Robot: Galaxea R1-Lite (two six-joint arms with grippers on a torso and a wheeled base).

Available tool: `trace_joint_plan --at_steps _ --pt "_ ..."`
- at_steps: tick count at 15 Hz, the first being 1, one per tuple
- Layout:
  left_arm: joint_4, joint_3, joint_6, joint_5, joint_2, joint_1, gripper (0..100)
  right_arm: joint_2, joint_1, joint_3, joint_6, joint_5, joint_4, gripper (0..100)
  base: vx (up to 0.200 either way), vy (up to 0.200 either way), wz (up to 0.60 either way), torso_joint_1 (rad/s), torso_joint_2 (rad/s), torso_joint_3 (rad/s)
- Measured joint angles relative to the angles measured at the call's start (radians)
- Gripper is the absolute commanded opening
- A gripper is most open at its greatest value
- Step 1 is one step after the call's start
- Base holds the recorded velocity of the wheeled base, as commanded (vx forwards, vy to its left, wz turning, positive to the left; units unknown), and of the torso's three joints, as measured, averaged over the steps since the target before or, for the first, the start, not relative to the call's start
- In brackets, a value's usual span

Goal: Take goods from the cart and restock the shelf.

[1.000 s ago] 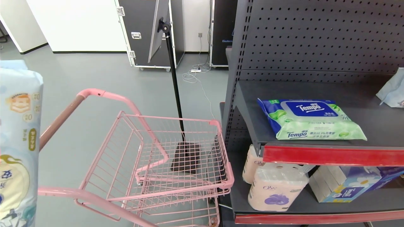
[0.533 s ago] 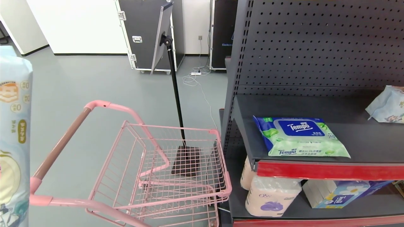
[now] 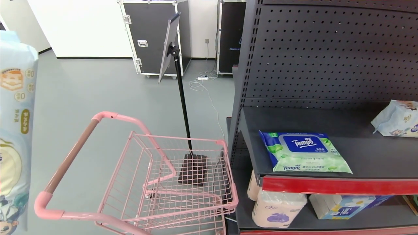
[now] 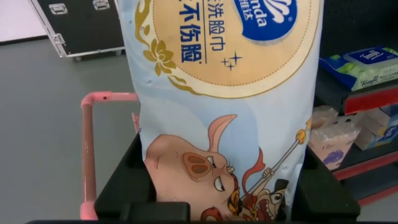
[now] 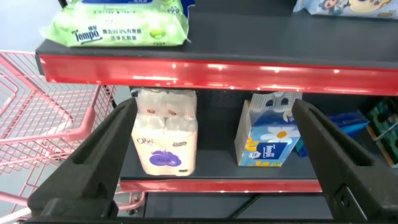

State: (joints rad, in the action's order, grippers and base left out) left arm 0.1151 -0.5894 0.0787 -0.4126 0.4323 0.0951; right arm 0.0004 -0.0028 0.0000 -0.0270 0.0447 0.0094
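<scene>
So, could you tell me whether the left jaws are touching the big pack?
Touching. The left wrist view shows the pack wedged between both jaws.

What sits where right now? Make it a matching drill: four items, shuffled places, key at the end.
Items
1. wipes pack
2. toilet paper rolls
3. tissue bag
4. cart

Places
A. held in the left gripper
B. on the lower shelf
C. standing on the floor
D. on the upper shelf, near its front edge

Pairs: 1-D, 2-B, 3-A, 4-C
</scene>
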Motion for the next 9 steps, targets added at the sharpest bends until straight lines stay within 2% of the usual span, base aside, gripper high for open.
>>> trace_joint_plan --at_steps 5,9 --pt "-0.001 0.0 0.0 0.0 0.001 -0.001 0 0.0 0.0 0.0 0.0 0.001 0.0 100 0.0 0.0 0.0 0.136 -0.31 -0.175" --pt "-0.001 0.008 0.001 -0.002 -0.004 -0.001 0 0.0 -0.001 0.0 0.0 0.0 0.0 100 0.0 -0.2 0.0 0.008 -0.02 -0.011"
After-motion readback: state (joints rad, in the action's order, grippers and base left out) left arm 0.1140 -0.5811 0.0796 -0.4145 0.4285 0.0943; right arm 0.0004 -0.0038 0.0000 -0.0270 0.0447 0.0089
